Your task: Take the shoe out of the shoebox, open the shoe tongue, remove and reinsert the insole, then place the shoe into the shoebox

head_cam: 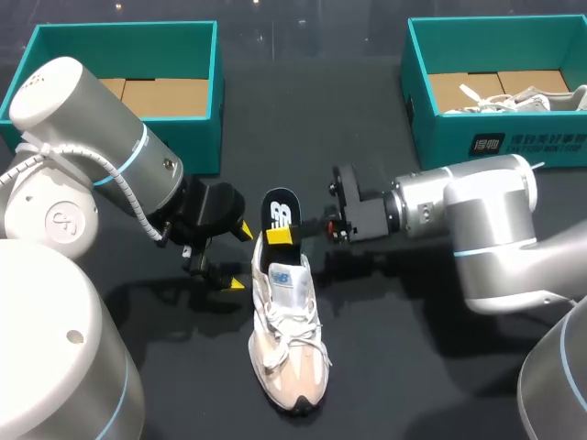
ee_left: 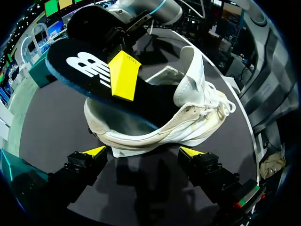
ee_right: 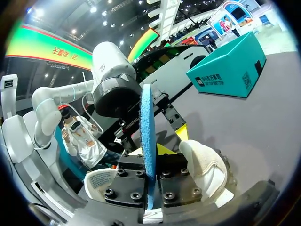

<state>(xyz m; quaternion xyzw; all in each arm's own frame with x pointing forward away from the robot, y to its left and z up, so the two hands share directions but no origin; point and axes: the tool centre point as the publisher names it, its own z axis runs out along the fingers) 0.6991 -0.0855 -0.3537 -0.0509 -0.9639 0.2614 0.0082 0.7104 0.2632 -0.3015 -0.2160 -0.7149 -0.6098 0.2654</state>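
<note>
Right arm (head_cam: 486, 211): level, in from my right; right gripper (head_cam: 280, 236) pinches insole (head_cam: 278, 213) half inside shoe (head_cam: 289, 339).
Left arm (head_cam: 92, 147): low beside heel; left gripper (head_cam: 241, 258) spread wide.

Front half of the insole (head_cam: 279, 218) is buried inside the shoe (head_cam: 286, 353), out of sight! Right gripper (head_cam: 281, 235) shows one yellow tip on top, the other finger hidden beneath. Second shoe (head_cam: 514, 99) in the shoebox (head_cam: 495, 147) runs off the edge.
</note>
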